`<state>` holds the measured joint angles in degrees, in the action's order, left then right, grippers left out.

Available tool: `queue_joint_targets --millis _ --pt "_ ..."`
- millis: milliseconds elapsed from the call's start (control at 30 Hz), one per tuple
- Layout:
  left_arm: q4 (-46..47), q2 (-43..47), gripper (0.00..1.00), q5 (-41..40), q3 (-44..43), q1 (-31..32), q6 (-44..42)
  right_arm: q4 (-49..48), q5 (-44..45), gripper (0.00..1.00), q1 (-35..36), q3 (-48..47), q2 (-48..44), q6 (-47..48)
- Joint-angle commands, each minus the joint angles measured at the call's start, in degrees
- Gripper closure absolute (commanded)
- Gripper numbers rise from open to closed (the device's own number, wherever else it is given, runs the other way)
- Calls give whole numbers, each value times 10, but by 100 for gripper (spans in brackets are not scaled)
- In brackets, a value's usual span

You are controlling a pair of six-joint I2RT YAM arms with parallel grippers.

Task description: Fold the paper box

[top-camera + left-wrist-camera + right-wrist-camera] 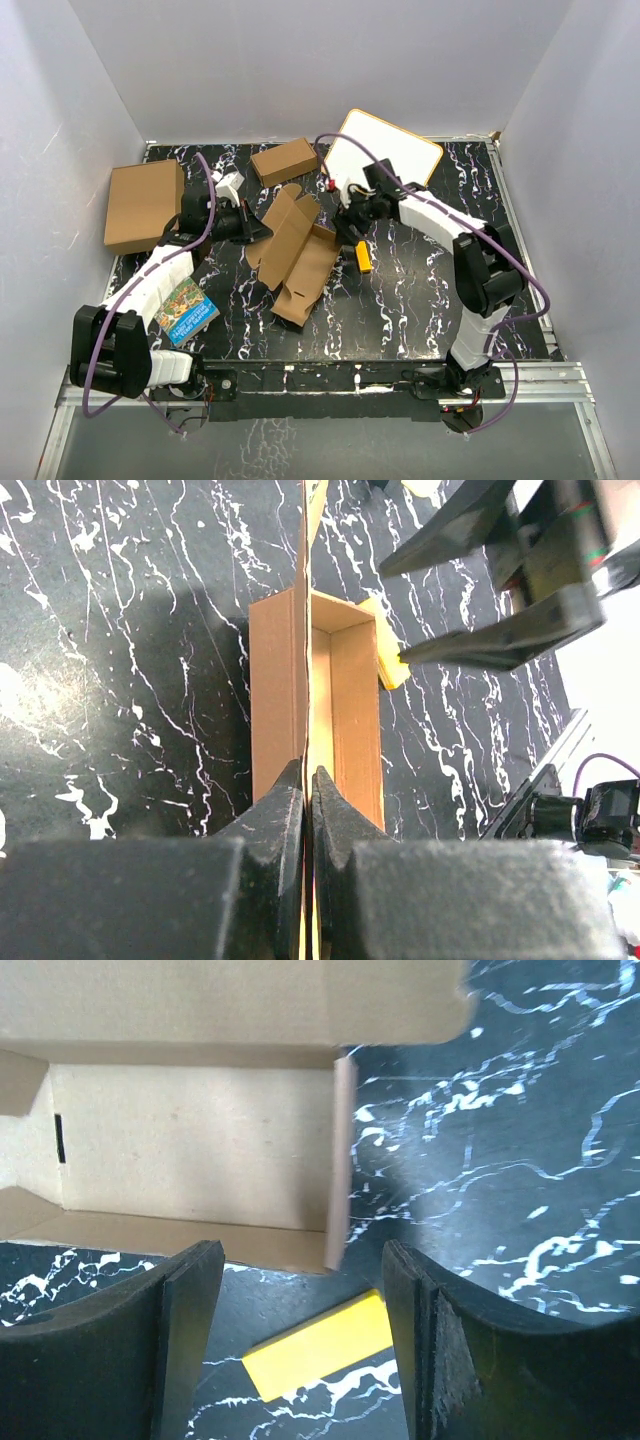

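My left gripper [308, 780] is pressed together on the paper box [295, 250], pinching one thin upright panel edge-on. I judge I hold it this way to keep that panel raised and to stop the box sliding on the table [420, 290] while the other side is worked.

My right gripper [300, 1260] is spread wide with nothing between its jaws. It hovers just off the box's end wall, on the side away from my left gripper, probably so that it can push or tuck that wall next.

The box lies about mid-table between my two grippers and is only partly formed. It is a shallow tray with its long walls up and its other flaps lying loose.

Nothing that I can see sits inside the tray. It shows bare cardboard and a narrow slot in one wall, which I take to be for a tab.

A yellow block [320, 1345] lies on the table just outside the box's end wall, under my right gripper, not in the tray. Behind the box is a small closed brown box [284, 161], so its contents are hidden. Left of the box, beyond my left gripper, is a bigger carton [143, 205], also closed. Behind the box and to its right leans a white board [390, 150]
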<state>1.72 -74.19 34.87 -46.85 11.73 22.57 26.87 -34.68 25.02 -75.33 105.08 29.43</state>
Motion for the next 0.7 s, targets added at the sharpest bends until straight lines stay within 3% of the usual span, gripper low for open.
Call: queue_joint_targets --millis 0,133,400,667 --pt "-38 5 100 0 -29 -2 -24 8 -84 30 -27 -49 -33 18" --pt "-45 -11 100 6 -40 -1 -32 8 -81 33 -30 -70 -9 1" --pt "-43 -26 100 4 -44 0 -38 17 -131 83 -23 -95 43 -29" --pt "-39 -33 100 12 -43 0 -53 28 -306 90 -49 -109 106 -65"
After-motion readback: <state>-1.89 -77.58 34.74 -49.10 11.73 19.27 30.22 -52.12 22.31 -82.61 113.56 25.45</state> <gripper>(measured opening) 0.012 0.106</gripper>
